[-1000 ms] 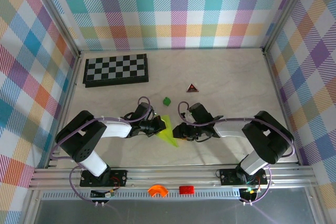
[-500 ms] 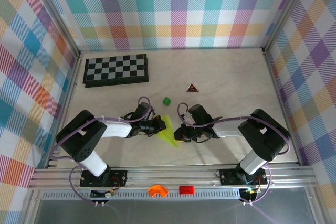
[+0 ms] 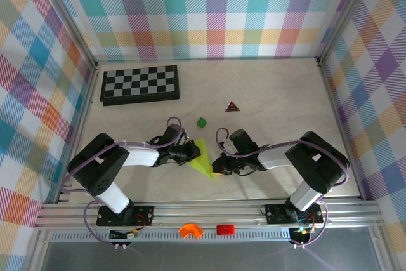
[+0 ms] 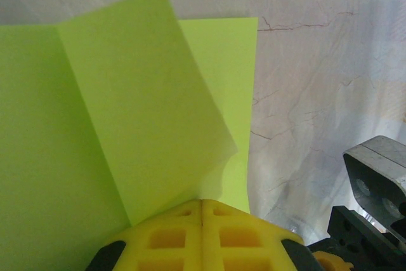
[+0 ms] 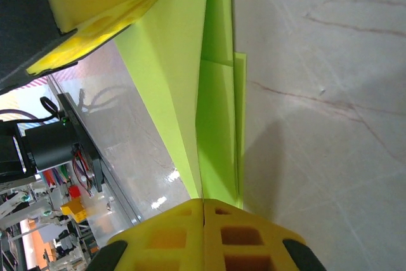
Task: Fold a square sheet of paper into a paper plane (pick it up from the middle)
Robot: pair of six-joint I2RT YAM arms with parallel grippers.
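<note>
Obliquely, paper plane (image 3: 202,157) nose near-right

Bottom centre: left gripper (image 4: 202,217), yellow pads (image 4: 171,239) pressed together, pinching paper plane (image 4: 127,125). Lime paper across left and middle; angled flap lying over flatter layer, crease at upper left. Right: pale veined table (image 4: 317,80). Lower right corner: grey metal block (image 4: 377,179) above black part.
</note>
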